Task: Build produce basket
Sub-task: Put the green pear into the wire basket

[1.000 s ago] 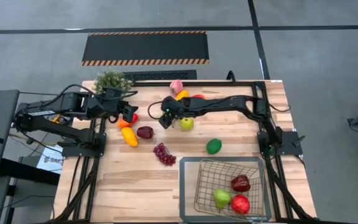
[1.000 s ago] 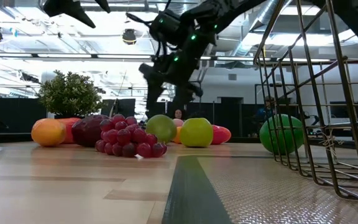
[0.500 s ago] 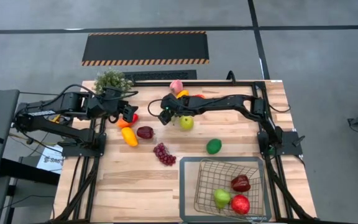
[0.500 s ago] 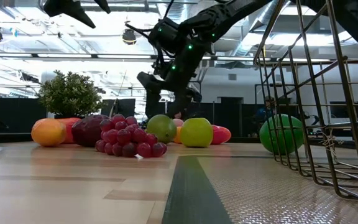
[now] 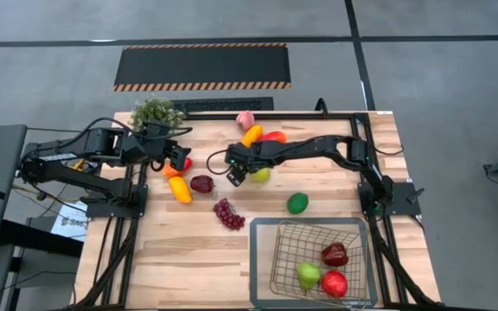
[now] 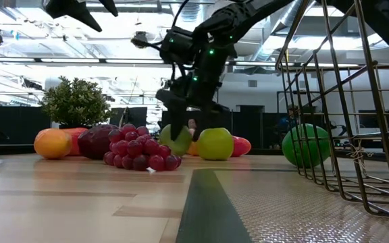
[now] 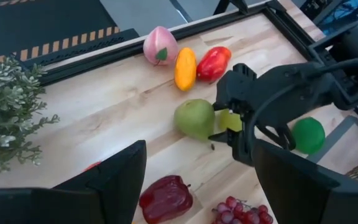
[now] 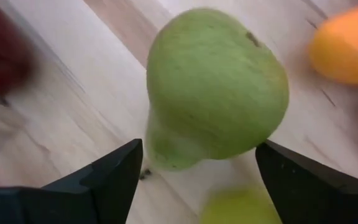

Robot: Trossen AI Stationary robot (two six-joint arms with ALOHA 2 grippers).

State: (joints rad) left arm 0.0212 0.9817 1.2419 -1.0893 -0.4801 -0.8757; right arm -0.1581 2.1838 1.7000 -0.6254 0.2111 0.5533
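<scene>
Green pear point(image 8: 216, 87) gripped between right end effector point(image 8: 197, 168) fingers | left end effector point(image 7: 197, 180) open, empty

A dark gripper point(image 6: 184, 111) is seen lowered over a green pear point(image 6: 174, 140), its fingers spread around the fruit. A green apple point(image 6: 215, 144) sits just beside it, purple grapes point(image 6: 139, 154) in front. The wire basket point(image 6: 343, 101) (only partly framed) is seen at right, a lime point(image 6: 306, 145) behind its mesh.
</scene>
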